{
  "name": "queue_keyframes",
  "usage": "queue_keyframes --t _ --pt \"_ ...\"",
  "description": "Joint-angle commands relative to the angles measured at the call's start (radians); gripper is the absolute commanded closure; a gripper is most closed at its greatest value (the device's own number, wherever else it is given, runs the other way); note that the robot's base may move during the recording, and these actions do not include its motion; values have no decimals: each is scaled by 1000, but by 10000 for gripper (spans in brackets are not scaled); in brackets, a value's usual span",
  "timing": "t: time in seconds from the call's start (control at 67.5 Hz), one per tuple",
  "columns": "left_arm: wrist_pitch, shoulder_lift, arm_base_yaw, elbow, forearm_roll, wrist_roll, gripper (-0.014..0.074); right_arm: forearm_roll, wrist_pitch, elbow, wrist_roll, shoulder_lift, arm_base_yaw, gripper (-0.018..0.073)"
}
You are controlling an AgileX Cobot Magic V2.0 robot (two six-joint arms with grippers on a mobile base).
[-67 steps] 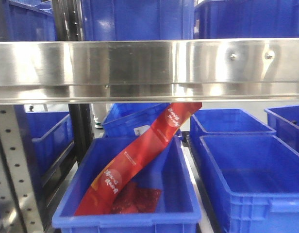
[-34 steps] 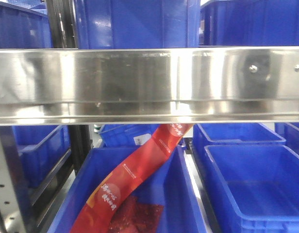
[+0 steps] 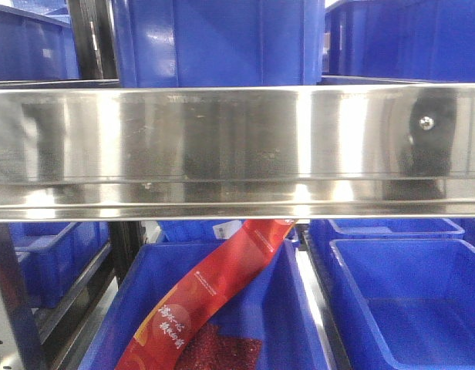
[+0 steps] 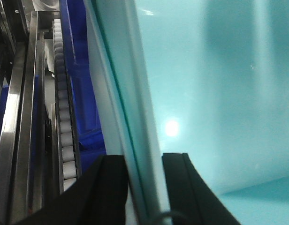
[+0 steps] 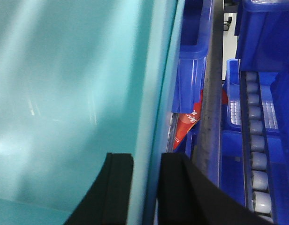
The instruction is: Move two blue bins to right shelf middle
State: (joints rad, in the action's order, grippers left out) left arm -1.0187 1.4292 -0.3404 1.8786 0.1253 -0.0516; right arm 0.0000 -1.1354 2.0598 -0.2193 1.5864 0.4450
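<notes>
Both wrist views are filled by the pale teal-looking inside of one bin (image 4: 215,93) (image 5: 64,93). My left gripper (image 4: 143,161) is shut on its left wall (image 4: 135,117), one black finger on each side of the rim. My right gripper (image 5: 147,159) is shut on the opposite wall (image 5: 156,93) in the same way. In the front view neither gripper shows. There a blue bin (image 3: 214,42) stands above a wide steel shelf beam (image 3: 237,146).
Below the beam sit a blue bin (image 3: 276,308) holding a red packet strip (image 3: 207,289) and an empty blue bin (image 3: 415,301) to its right. More blue bins lie at the left (image 3: 52,254). Roller tracks (image 4: 64,126) (image 5: 257,140) and steel rails flank the held bin.
The front view has risen and moved closer: the steel beam has dropped lower in the frame and looks wider, and less of the lower bins shows.
</notes>
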Motion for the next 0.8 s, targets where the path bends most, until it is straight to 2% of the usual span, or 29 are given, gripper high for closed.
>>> queue_keyframes --t 0.0,0.785 --pt "73 -17 -11 17 54 20 707 28 96 14 30 -15 5 721" --pt "73 -17 -11 17 54 20 707 28 96 14 30 -15 5 721"
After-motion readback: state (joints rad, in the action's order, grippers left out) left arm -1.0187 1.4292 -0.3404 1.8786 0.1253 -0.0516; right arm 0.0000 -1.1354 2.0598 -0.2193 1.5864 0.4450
